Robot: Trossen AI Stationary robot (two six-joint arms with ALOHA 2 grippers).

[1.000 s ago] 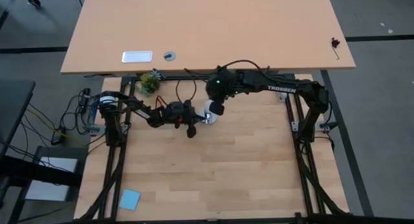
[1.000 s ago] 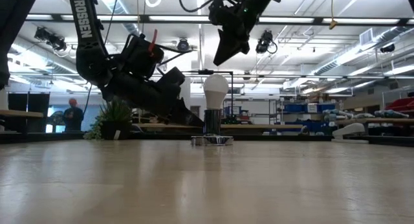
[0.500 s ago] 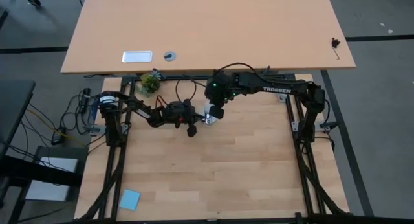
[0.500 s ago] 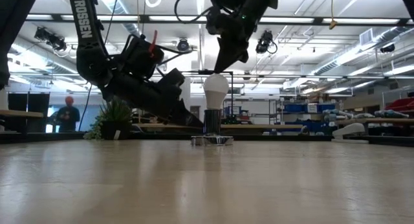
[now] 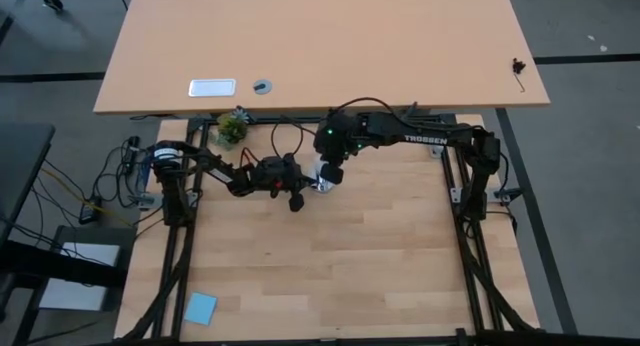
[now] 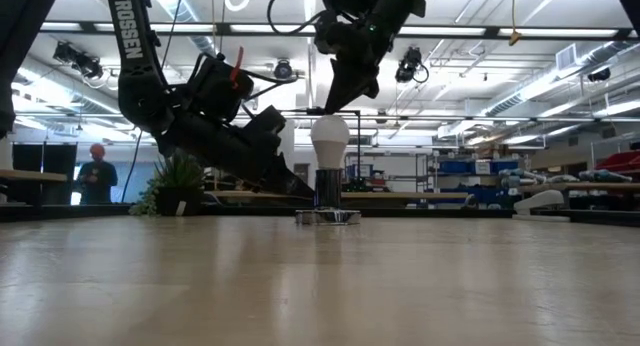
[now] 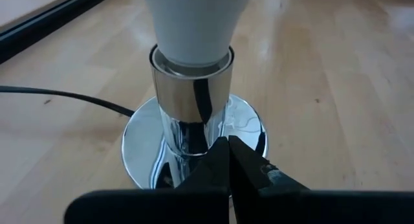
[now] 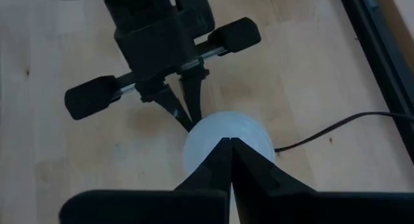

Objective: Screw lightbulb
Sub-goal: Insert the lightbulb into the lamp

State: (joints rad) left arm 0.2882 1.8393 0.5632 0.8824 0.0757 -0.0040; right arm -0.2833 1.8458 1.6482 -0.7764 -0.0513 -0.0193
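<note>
Item: the lightbulb (image 6: 330, 137), white, stood upright in a chrome socket (image 7: 192, 94) on a round mirrored base (image 7: 249, 130), near the middle of the far half of your wooden table (image 5: 350, 256). A black cord (image 7: 58, 96) ran off from the base across the wood. Your left gripper (image 7: 228, 160) lay low at the foot of the socket, its fingers pressed together with the tips touching the chrome stem just above the base; in the high view it reached in from the left, beside the bulb. Your right gripper (image 8: 229, 151) hung directly over the lightbulb, pointing down, fingers pressed together, the tips at the crown of the glass; whether they touched it could not be told. In the low view that arm came down from above onto the bulb's top. Further entries: a small potted plant (image 5: 231, 127) at the table's back edge, a blue note pad (image 5: 200, 307) at the near left corner, and a person (image 6: 95, 172) standing far off in the room behind.
</note>
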